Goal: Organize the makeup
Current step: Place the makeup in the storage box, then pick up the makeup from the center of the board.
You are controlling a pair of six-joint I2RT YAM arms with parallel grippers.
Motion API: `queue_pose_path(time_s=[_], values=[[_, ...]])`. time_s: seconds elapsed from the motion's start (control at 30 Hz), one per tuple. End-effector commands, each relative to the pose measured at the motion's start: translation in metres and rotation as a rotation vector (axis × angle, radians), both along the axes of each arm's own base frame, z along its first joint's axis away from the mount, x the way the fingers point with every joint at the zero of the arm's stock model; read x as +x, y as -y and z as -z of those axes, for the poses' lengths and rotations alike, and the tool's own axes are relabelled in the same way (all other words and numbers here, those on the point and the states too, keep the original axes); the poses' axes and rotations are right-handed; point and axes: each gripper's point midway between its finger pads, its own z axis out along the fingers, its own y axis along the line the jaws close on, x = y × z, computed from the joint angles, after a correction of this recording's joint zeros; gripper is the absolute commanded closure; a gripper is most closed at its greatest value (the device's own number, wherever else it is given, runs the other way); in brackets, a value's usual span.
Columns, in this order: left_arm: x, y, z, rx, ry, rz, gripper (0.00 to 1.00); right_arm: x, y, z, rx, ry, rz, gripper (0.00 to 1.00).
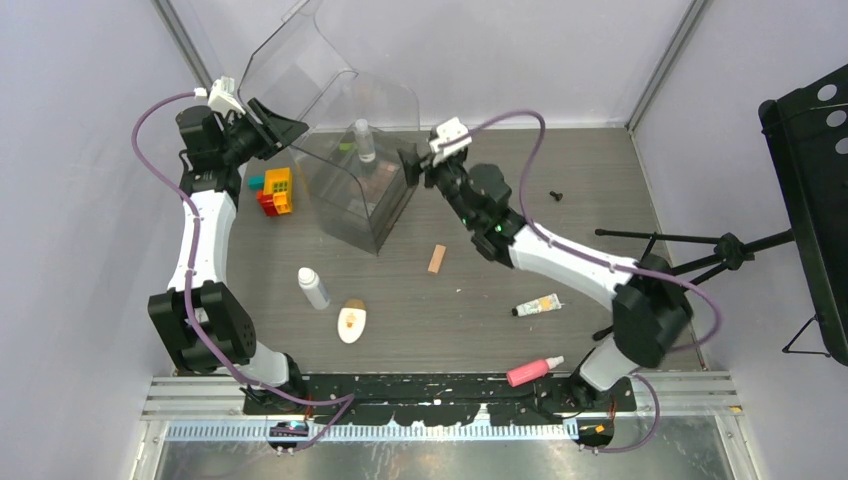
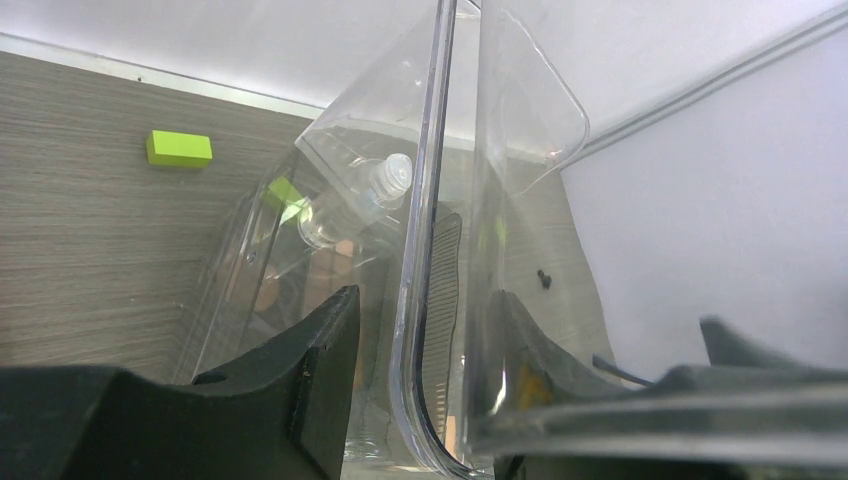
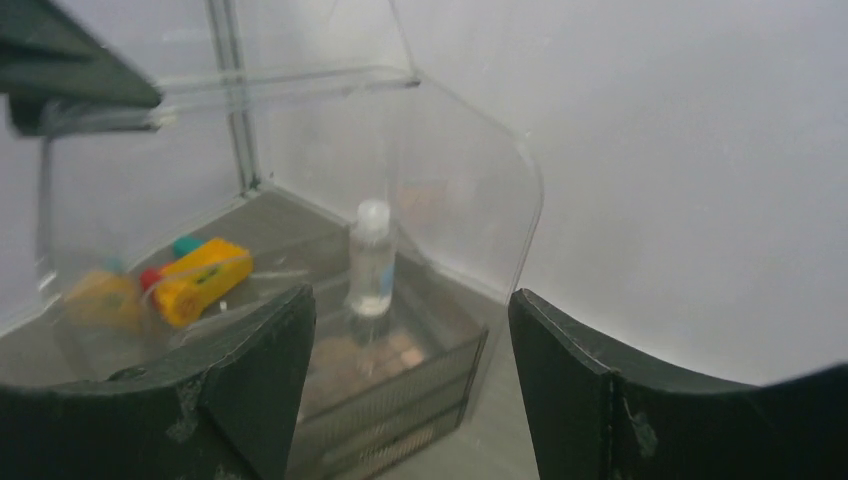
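The clear case (image 1: 355, 205) stands at the back left, and my left gripper (image 1: 276, 124) is shut on the edge of its raised clear lid (image 2: 520, 130). A clear bottle (image 1: 365, 140) stands upright inside the case, also visible in the right wrist view as the clear bottle (image 3: 371, 258). My right gripper (image 1: 411, 166) hangs open just right of the case with nothing between its jaws. On the table lie a white bottle (image 1: 313, 288), a white oval compact (image 1: 352, 322), a peach piece (image 1: 437, 259), a cream tube (image 1: 538, 305) and a pink bottle (image 1: 533, 371).
Colourful toy bricks (image 1: 275, 190) sit left of the case, and a green brick (image 2: 179, 148) lies apart on the wood. A small black piece (image 1: 556, 195) lies at the back right. A black tripod (image 1: 700, 250) reaches in from the right. Grey walls close the back and sides.
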Motion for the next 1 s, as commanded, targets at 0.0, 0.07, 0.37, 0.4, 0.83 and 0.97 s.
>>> queue_pose_path(time_s=[0.0,0.07,0.37,0.4,0.83,0.97], values=[[0.003,-0.01,0.039,-0.032,-0.135,-0.046,0.56,-0.058,0.007,0.018,-0.06,-0.028,0.013,0.24],[0.003,-0.01,0.037,-0.032,-0.132,-0.047,0.55,-0.087,-0.002,0.039,-0.124,-0.06,-0.041,0.24],[0.003,-0.01,0.038,-0.026,-0.131,-0.047,0.55,-0.208,-0.061,0.111,-0.221,-0.224,-0.52,0.29],[0.003,-0.01,0.038,-0.026,-0.133,-0.048,0.55,-0.215,-0.067,0.115,-0.225,-0.226,-0.55,0.29],[0.003,-0.01,0.04,-0.03,-0.137,-0.043,0.54,-0.221,-0.155,0.165,-0.169,-0.235,-0.609,0.3],[0.002,-0.009,0.038,-0.03,-0.134,-0.043,0.54,-0.219,-0.177,0.179,-0.158,-0.241,-0.609,0.29]])
